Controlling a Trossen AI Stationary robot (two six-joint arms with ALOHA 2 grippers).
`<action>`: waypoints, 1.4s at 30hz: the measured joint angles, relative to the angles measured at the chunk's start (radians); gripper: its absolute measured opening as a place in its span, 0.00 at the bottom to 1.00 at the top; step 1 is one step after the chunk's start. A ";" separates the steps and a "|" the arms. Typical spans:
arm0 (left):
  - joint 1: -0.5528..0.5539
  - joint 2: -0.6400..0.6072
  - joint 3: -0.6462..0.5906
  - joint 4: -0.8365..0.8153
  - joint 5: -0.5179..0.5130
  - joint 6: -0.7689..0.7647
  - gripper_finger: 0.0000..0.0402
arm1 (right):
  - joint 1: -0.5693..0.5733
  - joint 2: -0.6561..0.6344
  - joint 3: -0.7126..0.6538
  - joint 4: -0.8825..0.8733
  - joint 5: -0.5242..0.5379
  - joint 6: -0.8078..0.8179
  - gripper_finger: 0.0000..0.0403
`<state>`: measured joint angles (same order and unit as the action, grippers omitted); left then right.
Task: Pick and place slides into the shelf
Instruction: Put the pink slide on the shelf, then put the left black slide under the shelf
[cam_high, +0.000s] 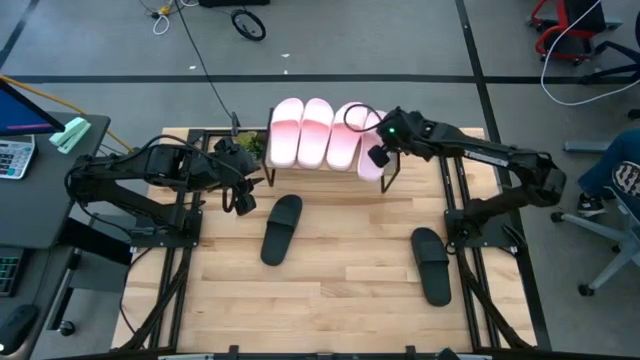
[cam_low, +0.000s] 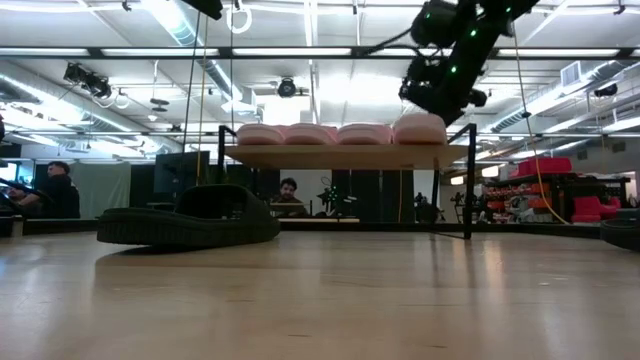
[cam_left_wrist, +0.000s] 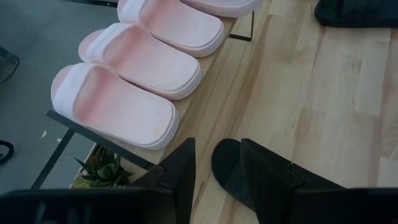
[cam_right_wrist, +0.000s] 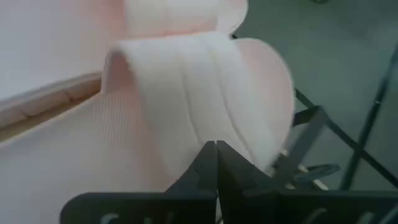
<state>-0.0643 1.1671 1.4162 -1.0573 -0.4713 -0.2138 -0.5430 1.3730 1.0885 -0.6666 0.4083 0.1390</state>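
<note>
Your right gripper, fingers clenched on nothing, is crowding the fourth pink slide overhanging the shelf edge; a nudge could tip it off, while your left gripper, fingers released, is waiting above the worktop.

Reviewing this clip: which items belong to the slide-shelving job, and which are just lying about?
Job:
- four pale pink slide sandals on the low wooden-topped black-framed shelf
- two black slide sandals on the table

Lying about:
- small green potted plant by the shelf
- grey calculator on the side desk
</note>
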 joint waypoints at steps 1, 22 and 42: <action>0.000 0.000 0.000 0.000 0.000 0.000 0.33 | -0.007 0.018 0.000 0.000 0.006 0.000 0.00; 0.000 0.000 0.000 -0.001 0.000 0.025 0.34 | 0.109 -0.249 -0.006 0.017 0.047 0.013 0.00; -0.302 0.190 -0.001 -0.136 0.077 -0.225 0.34 | 1.081 -0.091 -0.005 0.017 0.326 0.353 0.01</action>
<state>-0.3668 1.3572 1.4155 -1.1933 -0.3943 -0.4388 0.5378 1.2819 1.0836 -0.6495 0.7340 0.4923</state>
